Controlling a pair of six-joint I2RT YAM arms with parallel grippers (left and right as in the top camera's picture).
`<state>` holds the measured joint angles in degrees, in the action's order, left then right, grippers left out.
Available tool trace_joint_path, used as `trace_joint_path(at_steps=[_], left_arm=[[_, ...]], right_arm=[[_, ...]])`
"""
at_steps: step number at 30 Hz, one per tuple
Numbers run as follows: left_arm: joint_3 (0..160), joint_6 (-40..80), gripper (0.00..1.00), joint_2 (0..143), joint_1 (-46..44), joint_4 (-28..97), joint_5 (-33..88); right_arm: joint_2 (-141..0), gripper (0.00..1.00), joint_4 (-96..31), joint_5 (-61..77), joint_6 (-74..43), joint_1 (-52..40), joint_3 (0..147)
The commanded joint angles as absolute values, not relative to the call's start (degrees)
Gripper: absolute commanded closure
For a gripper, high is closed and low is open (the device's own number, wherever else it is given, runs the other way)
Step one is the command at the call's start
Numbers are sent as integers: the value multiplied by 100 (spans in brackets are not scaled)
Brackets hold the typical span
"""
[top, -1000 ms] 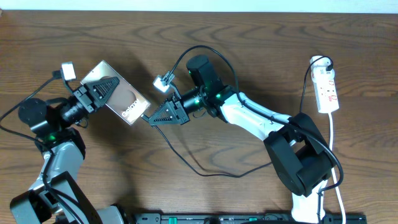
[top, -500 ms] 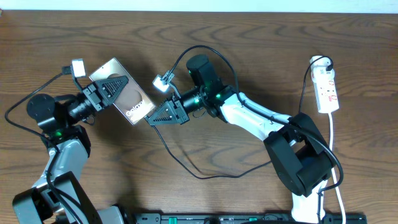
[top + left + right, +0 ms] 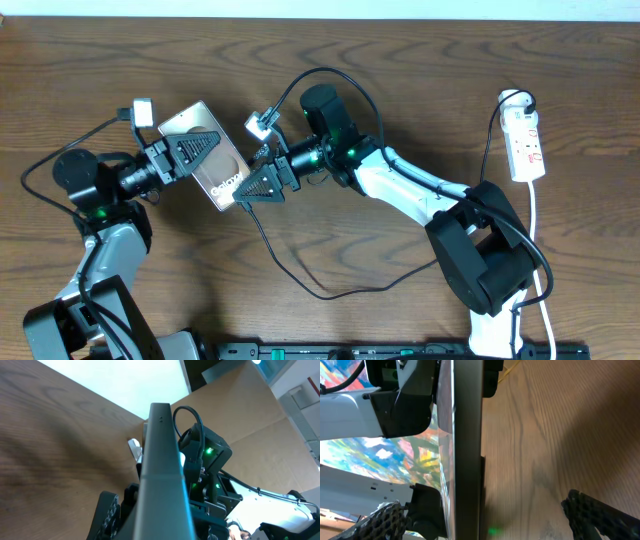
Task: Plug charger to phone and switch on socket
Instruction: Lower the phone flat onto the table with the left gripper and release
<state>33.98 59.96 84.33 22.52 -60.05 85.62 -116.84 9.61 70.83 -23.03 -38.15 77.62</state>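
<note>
Clamping the phone over the table's left side, the left gripper is pinching both its faces. Beside it, the right gripper is holding its fingers wide apart around the phone's edge, which its wrist view is showing. The charger is trailing below them; the socket is lying far right.

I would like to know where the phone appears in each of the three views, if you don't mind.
Overhead: the phone is left of centre, tilted, face up.
Left wrist: the phone is edge-on, a grey band up the middle.
Right wrist: the phone is edge-on, an upright band just left of centre.
Shared landmark: the wooden table, which shows in all three views.
</note>
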Motion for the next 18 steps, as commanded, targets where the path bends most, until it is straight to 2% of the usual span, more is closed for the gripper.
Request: trace_joint_path(at_steps=[1, 11, 18], left_arm=[[3398, 5959, 92, 8403, 2405, -6058, 8584], [3398, 5966, 93, 8403, 3391, -6049, 8591], [3398, 5798, 92, 8423, 3710, -5310, 8589]], right_arm=[[-11638, 1, 939, 7083, -2272, -3806, 7883], [-11638, 1, 709, 7078, -2268, -3754, 7883], [-11638, 1, 250, 6632, -2268, -3618, 7883]])
